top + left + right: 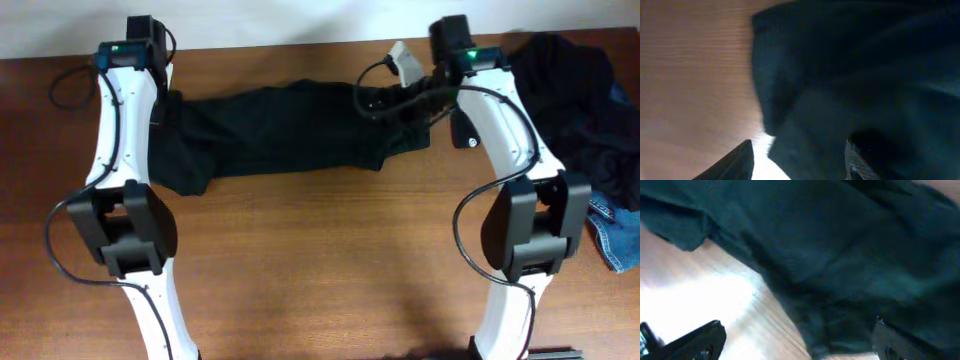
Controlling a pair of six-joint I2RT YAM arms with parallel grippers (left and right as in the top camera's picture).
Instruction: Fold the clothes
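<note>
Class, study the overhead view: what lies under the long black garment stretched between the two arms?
Brown wooden table shows along the edges of the black garment, so it lies on the tabletop. Anything beneath the fabric is covered and cannot be seen.

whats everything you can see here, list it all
black garment: one, black, spread along the far middle of the table
clothes pile: one heap, black, far right corner
denim item: one, blue, right edge, just nearer than the pile
table: one, brown wood, under everything
left arm: one, white and black, left side
right arm: one, white and black, right side
left gripper: one, black, open over the garment's left end
right gripper: one, black, open over its right end
</note>
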